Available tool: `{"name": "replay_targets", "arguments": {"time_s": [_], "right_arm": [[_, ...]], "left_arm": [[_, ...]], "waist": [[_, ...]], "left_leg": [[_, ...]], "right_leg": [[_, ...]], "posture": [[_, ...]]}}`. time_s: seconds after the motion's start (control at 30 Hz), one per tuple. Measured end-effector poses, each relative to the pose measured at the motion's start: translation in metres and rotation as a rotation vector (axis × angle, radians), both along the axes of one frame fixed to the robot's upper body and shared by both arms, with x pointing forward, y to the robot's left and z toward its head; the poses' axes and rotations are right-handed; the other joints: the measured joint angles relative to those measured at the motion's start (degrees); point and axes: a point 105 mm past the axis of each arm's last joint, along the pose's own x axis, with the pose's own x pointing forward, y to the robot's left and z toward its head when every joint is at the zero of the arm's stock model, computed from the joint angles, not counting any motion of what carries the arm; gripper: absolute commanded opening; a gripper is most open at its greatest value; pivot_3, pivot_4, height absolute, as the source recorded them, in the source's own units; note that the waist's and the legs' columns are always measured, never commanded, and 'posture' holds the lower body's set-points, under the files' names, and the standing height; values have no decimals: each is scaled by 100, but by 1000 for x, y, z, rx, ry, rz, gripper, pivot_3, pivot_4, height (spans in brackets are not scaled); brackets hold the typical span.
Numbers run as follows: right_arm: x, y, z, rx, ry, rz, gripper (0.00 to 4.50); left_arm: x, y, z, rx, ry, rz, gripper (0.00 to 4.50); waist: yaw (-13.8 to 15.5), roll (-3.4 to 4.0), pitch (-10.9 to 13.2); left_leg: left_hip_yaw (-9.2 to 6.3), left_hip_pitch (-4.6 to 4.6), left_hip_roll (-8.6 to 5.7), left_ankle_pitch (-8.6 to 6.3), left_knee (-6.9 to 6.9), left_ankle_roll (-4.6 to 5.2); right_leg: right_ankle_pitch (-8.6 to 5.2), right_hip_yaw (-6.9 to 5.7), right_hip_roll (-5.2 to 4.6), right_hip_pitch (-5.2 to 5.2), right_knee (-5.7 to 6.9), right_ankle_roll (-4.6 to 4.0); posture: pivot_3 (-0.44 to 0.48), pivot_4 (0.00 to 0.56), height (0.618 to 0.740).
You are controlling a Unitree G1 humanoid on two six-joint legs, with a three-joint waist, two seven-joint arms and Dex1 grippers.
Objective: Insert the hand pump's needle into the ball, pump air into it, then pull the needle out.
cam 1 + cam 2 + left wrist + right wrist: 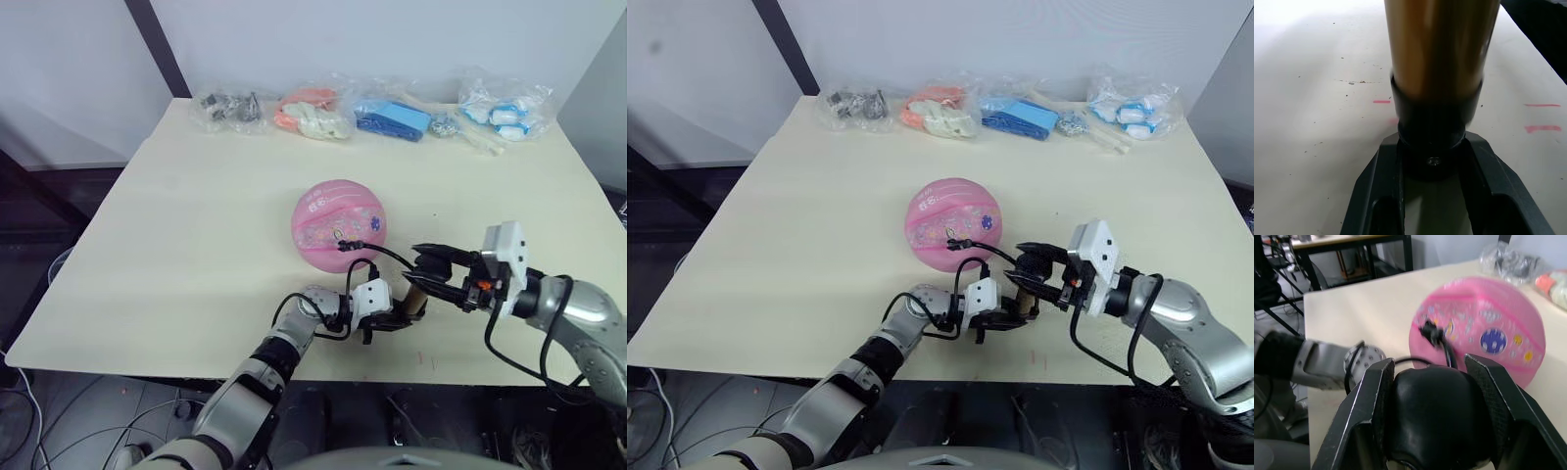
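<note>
The pink ball [338,223] with cartoon prints rests round at mid-table. The needle's small black fitting [342,244] sits against its near side, and the pin itself is hidden. From the fitting a thin black hose [387,254] curves to the gold hand pump [415,300], which lies near the table's front edge. My left gripper [392,316] is shut on the pump's black end cap [1432,147]. My right gripper [415,266] is shut on the pump's black handle [1437,416], just right of the ball.
Several clear bags line the table's far edge: dark parts [230,108], orange and white items [313,113], blue pieces [392,118], and blue-white items [505,108]. The table's front edge [294,372] lies close below both grippers.
</note>
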Motion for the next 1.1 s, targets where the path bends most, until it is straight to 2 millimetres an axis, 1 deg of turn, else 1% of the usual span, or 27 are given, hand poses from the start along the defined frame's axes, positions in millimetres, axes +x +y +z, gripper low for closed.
{"name": "replay_targets", "arguments": {"time_s": [0.2,0.37,0.43,0.53,0.6,0.77,0.8,0.97,1.0,1.07,1.1], "right_arm": [[1,0,3,25,4,-3,1845],[3,-10,13,-11,65,10,1845],[4,-13,25,-21,60,24,1845],[-1,-13,52,-26,18,71,1845],[-3,-15,65,-27,5,88,1845],[-6,-17,87,-24,-6,110,1845],[-8,-18,97,-27,-20,118,1845],[-11,-18,122,1,-46,141,1845],[-11,-18,123,2,-48,142,1845],[-12,-19,134,8,-56,147,1845],[-12,-20,134,5,-52,147,1845]], "left_arm": [[0,0,0,-1,-2,-1,1007],[-1,-1,0,-1,0,-6,1007],[-1,-1,0,-3,1,-7,1007],[-1,-2,1,-4,1,-9,1007],[-1,-3,1,-5,1,-11,1007],[-2,-3,1,-7,-1,-12,1007],[-2,-3,1,-7,0,-12,1007],[-2,-3,1,-7,0,-13,1007],[-2,-3,1,-7,0,-13,1007],[-2,-3,1,-10,-1,-12,1007],[-2,-3,1,-10,-1,-12,1007]], "waist": [[-4,1,-1],[4,6,7],[5,15,15],[10,14,15],[11,14,16],[12,12,17],[10,13,17],[14,8,19],[14,8,19],[20,8,19],[22,6,20]], "left_leg": [[1,0,0,0,0,0],[4,-9,-6,-1,1,1],[4,-10,-14,-7,2,11],[4,-10,-20,-16,4,26],[4,-10,-27,-20,4,33],[19,-8,-38,-26,6,44],[27,-8,-38,-29,7,49],[56,-6,-36,-35,9,59],[59,-6,-35,-35,9,60],[84,-6,-35,-38,10,65],[88,-7,-34,-39,10,66]], "right_leg": [[0,2,0,0,0,0],[11,8,-6,-3,-9,-19],[10,20,-16,-7,-9,-15],[3,22,-25,-5,-11,-4],[0,23,-37,-5,-10,2],[-1,36,-53,-10,-8,6],[-1,42,-56,-14,-7,7],[0,65,-56,-26,-3,9],[1,68,-56,-27,-3,9],[4,96,-55,-41,4,15],[5,100,-55,-43,4,16]], "posture": [[0,150,736],[0,150,736],[0,150,736],[0,150,736],[0,150,736],[0,150,736],[0,150,736],[0,150,736],[0,150,736],[0,150,736],[0,150,736]]}}
